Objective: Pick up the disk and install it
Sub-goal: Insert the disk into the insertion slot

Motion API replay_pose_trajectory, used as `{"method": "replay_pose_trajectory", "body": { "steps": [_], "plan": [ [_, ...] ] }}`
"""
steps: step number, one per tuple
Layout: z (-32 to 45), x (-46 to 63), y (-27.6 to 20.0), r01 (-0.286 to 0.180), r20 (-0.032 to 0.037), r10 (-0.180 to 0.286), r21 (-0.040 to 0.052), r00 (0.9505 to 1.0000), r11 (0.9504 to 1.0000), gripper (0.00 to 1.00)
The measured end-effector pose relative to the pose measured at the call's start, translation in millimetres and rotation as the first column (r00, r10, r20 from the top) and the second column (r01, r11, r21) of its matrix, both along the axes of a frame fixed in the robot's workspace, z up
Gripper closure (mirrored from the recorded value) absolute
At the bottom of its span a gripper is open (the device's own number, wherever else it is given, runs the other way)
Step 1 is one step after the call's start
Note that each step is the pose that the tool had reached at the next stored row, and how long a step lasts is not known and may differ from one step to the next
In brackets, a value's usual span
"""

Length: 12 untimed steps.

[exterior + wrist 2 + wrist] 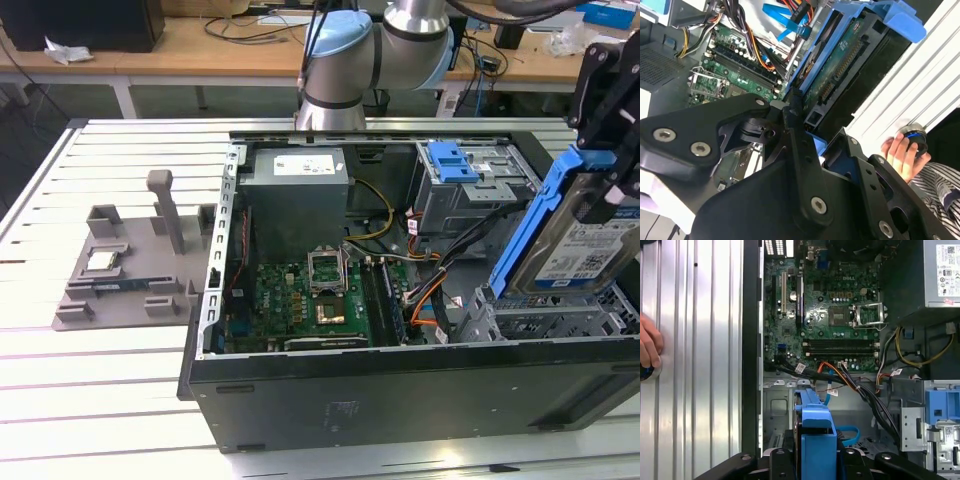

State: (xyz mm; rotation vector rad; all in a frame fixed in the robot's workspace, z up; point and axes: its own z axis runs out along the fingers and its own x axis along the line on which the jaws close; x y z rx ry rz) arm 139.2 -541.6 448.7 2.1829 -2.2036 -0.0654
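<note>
My gripper point(607, 140) is shut on the disk point(578, 240), a silver drive with a white-and-blue label and blue side rails. It hangs tilted, almost on edge, over the metal drive bay point(530, 318) at the exterior view's right end of the open computer case point(400, 400). The second wrist view shows the disk's point(850, 65) circuit-board underside and blue rails, with my black fingers point(792, 125) clamped on its near end. In the first wrist view the disk's blue rail end point(815, 437) sits between my fingers, above the case floor.
Inside the case lie the green motherboard point(310, 300), the grey power supply point(297, 180), a second drive cage with a blue latch point(468, 170) and loose orange and black cables point(435, 290). A grey fixture point(130, 270) stands on the slatted table. A person's hand point(901, 151) rests nearby.
</note>
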Motion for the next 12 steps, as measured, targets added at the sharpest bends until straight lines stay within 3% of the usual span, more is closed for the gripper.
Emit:
{"method": "replay_pose_trajectory", "body": {
  "steps": [12],
  "plan": [
    [-26.9, 0.0, 0.5, 0.0, -0.0009, 0.0, -0.0007, 1.0, 1.0, 0.63]
  ]
}}
